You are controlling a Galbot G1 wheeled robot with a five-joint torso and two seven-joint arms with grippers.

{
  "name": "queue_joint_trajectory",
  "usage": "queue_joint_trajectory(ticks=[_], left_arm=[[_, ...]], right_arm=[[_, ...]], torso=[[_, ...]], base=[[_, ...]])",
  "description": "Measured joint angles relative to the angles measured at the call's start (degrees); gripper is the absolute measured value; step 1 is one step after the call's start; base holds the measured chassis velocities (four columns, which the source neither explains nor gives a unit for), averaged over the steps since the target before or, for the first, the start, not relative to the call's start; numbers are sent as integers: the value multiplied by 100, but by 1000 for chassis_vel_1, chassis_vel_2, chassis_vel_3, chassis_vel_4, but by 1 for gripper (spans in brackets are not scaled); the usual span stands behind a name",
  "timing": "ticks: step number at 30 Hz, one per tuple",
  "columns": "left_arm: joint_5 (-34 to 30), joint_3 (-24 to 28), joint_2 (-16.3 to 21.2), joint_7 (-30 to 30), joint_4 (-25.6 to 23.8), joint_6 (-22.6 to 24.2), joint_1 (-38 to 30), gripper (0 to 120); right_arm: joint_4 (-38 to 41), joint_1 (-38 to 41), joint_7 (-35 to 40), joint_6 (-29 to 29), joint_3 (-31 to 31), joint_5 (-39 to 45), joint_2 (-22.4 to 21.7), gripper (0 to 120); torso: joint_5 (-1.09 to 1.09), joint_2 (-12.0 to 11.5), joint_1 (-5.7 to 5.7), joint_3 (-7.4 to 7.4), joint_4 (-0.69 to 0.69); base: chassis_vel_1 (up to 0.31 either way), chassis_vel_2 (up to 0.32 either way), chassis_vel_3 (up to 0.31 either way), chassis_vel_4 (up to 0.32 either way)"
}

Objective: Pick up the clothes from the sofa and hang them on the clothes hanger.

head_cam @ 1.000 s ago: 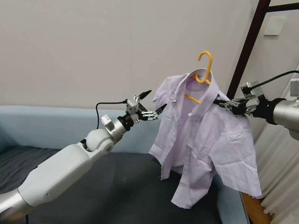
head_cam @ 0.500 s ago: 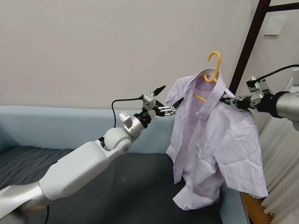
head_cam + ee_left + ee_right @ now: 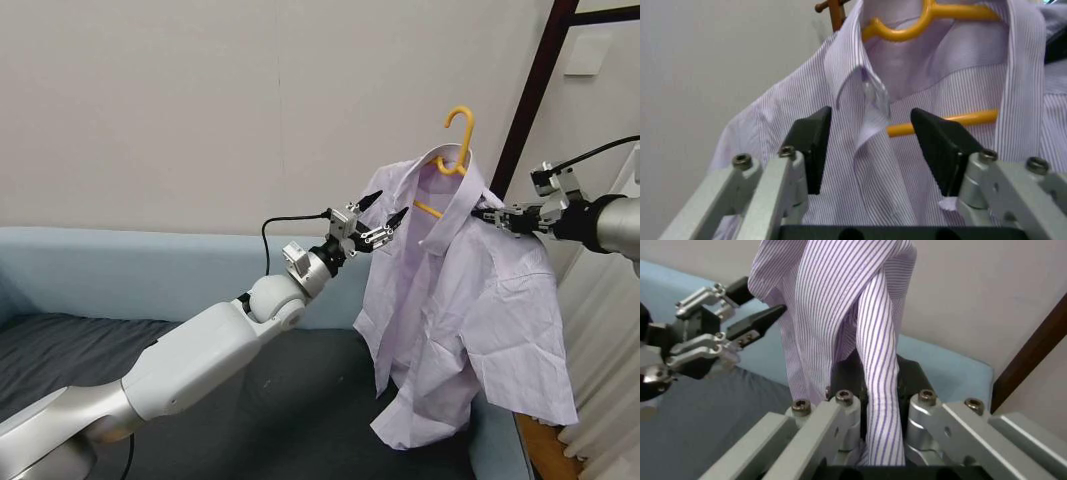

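A pale lilac striped shirt hangs on a yellow hanger, held up in the air above the sofa's right end. My right gripper is shut on the shirt's shoulder; in the right wrist view the striped shirt runs down between the closed right gripper. My left gripper is open just beside the collar, apart from it. In the left wrist view the left gripper frames the collar and the yellow hanger's bar, with the shirt behind its black pads.
A light blue sofa with a dark seat cushion lies below. A dark wooden rack post rises behind the shirt at the right. A pale curtain hangs at the far right. White wall behind.
My left gripper has reached rightward, closing in on the shirt's collar. The shirt and hanger shifted right and slightly up a second ago, then held almost still.
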Motion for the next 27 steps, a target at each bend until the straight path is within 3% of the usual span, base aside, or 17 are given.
queue_joint_trajectory(ticks=[14, 27], left_arm=[[251, -47, -146, -11, 243, -111, 98, 0], [489, -193, 126, 22, 51, -218, 466, 0]], right_arm=[[149, 123, 175, 5, -52, 234, -3, 7], [75, 135, 493, 9, -73, 405, 214, 7]], torso=[[-1, 0, 0, 0, 0], [-1, 0, 0, 0, 1]], base=[[0, 0, 0, 0], [0, 0, 0, 0]])
